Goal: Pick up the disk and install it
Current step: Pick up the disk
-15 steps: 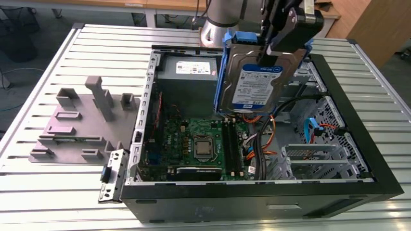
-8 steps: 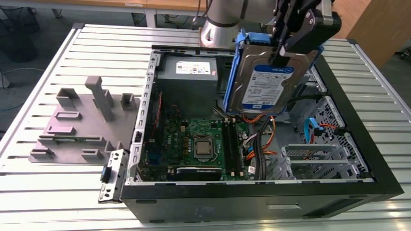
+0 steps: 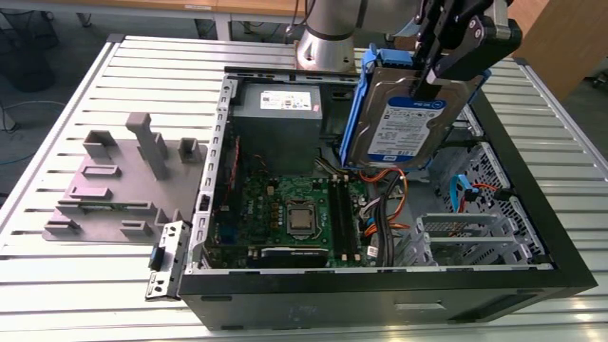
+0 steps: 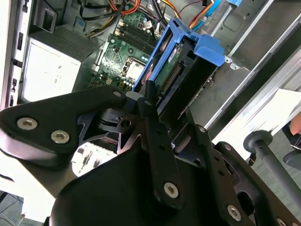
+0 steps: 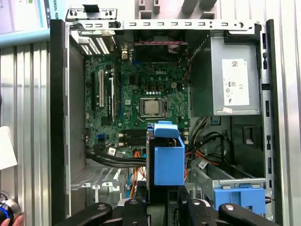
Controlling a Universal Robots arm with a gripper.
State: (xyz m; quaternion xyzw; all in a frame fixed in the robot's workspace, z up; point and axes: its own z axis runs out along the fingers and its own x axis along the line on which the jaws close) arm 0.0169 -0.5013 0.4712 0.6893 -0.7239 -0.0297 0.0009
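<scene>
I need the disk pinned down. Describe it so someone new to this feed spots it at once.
Find the open black computer case on the slatted table. Above it, toward the exterior view's right, the jaws hold the disk on edge. It is the flat silver slab with a white-and-blue label and a blue frame, unlike the grey power-supply box sitting inside the case.

A slatted silver metal table (image 3: pixel 67 285) carries an open black desktop computer case (image 3: pixel 380 303), lying on its side, and beside it, toward the exterior view's left, a grey moulded plastic holder (image 3: pixel 109 189) with upright posts
</scene>
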